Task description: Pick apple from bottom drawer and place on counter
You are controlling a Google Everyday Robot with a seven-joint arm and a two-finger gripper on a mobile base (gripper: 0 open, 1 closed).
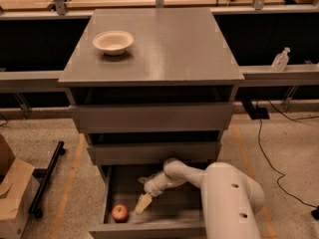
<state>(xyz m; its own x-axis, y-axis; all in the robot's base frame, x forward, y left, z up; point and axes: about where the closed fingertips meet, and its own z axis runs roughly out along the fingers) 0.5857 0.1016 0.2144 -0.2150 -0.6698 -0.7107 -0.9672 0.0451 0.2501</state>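
The small red apple (119,212) lies in the front left corner of the open bottom drawer (149,228). My gripper (143,203) is down inside this drawer, its pale fingers pointing down and left, just right of the apple and apart from it. It holds nothing. The white arm (199,176) reaches in from the lower right and hides the drawer's right part. The grey counter (169,44) tops the cabinet above.
A white bowl (113,42) stands on the counter's left rear. Two wider grey drawers (149,118) hang over the bottom drawer. A cardboard box (12,195) and a black bar (47,178) lie on the floor at left. A clear bottle (280,60) stands on the right ledge.
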